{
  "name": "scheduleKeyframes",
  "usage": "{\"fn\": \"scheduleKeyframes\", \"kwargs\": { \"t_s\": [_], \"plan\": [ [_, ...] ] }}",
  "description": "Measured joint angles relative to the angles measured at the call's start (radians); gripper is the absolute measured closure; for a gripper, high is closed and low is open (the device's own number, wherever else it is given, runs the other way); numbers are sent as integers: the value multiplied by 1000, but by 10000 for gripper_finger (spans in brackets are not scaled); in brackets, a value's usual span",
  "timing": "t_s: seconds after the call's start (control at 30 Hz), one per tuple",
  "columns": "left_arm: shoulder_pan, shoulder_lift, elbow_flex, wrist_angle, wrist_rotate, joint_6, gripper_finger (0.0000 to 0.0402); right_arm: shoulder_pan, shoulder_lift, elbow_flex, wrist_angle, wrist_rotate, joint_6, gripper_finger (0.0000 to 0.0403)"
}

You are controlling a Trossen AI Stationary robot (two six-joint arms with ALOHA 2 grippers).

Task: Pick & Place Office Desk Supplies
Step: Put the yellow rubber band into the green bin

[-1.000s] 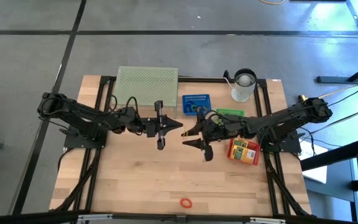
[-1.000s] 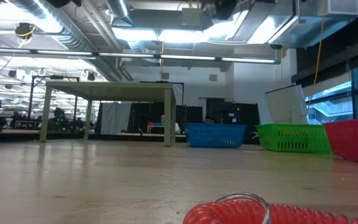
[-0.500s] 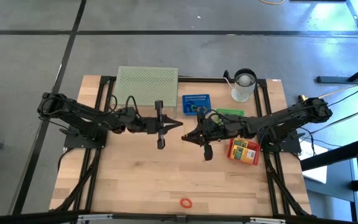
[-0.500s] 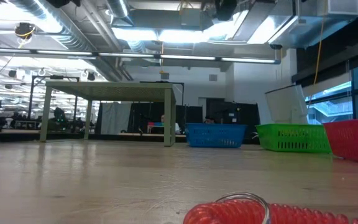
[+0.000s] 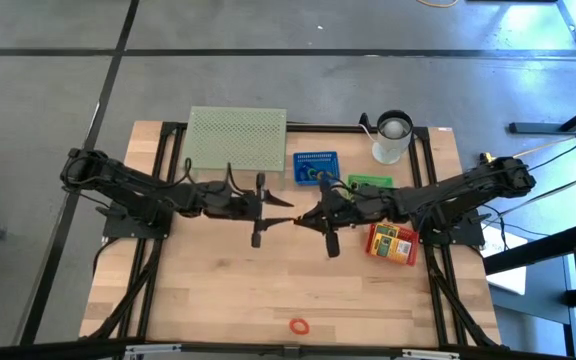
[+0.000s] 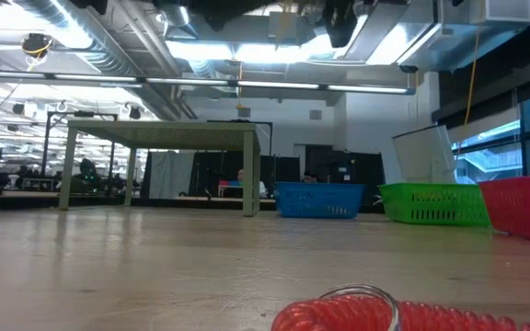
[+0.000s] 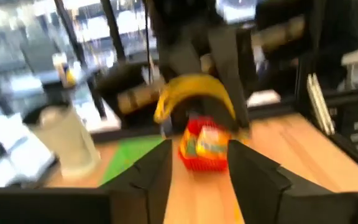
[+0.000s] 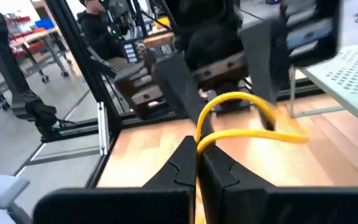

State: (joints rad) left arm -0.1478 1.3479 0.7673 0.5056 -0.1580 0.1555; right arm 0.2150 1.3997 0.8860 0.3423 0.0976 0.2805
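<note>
Across the wooden counter, both dark arms reach inward and meet above its middle; the pale green mesh stand sits at the far edge, left of centre; the white cup stands near the far right corner; the blue basket lies just right of the stand, with small items inside that are too small to tell apart; the green basket lies beside it, partly under the right arm; the red basket holding yellow-green boxes rests toward the right edge, below that arm. The left pincer hangs over mid-counter with its fingers parted, released; in its wrist view the two fingers stand well apart, a yellow rubber band showing beyond them. The right pincer faces it, nearly tip to tip, clenched on the yellow rubber band; its fingertips press together around the loop, which arches away from them. A red coiled cord lies alone near the front edge, well apart from both pincers.
</note>
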Motion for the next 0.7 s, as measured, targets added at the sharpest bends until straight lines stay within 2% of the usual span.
{"fn": "scheduleKeyframes", "kwargs": {
  "t_s": [0.1, 0.3, 0.47, 0.7],
  "plan": [
    [-14, 0, 0, -95, -26, -58, 239, -15, -37, 0, -95, 48, 6, 401],
    [-24, 0, 0, -206, -32, -112, 233, -53, -138, 1, -426, 236, 97, 402],
    [-24, 0, 0, -226, -32, -120, 233, -87, -193, 1, -772, 381, 255, 402],
    [-24, 0, 0, -226, -31, -118, 233, -142, -178, 0, -1167, 492, 497, 401]
  ]
}}
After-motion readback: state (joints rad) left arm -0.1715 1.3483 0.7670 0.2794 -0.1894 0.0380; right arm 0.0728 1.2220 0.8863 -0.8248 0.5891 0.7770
